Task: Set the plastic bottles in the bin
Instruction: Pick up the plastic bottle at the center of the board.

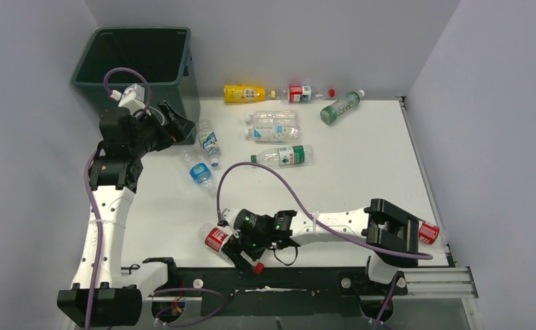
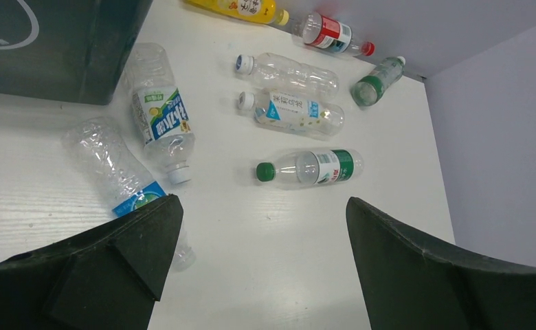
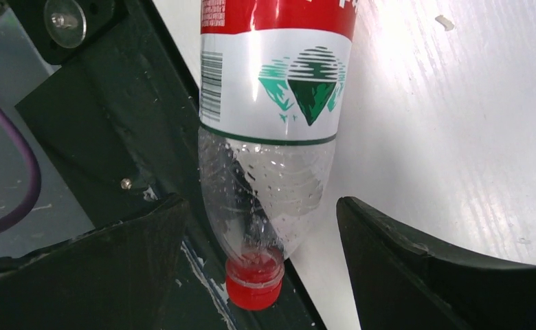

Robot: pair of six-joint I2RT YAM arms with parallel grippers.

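Observation:
The dark green bin (image 1: pixel 141 62) stands at the far left corner. A clear bottle with a red and white label (image 3: pixel 275 103) lies at the table's near edge, its red cap (image 3: pixel 254 285) over the black rail. My right gripper (image 3: pixel 262 206) is open, its fingers on either side of that bottle's neck with gaps on both sides. In the top view it (image 1: pixel 241 251) covers the bottle's neck. My left gripper (image 2: pixel 264 206) hangs open and empty beside the bin, above bare table. Two blue-labelled bottles (image 2: pixel 161 117) (image 2: pixel 114 168) lie just ahead of its left finger.
A green-capped bottle (image 1: pixel 286 156), two clear bottles (image 1: pixel 272 117) (image 1: pixel 273 132), a yellow one (image 1: pixel 244 93), a red-labelled one (image 1: pixel 303 93) and a green one (image 1: pixel 341 106) lie further back. Another red-labelled bottle (image 1: pixel 428 232) lies behind the right arm's elbow. Walls enclose the table.

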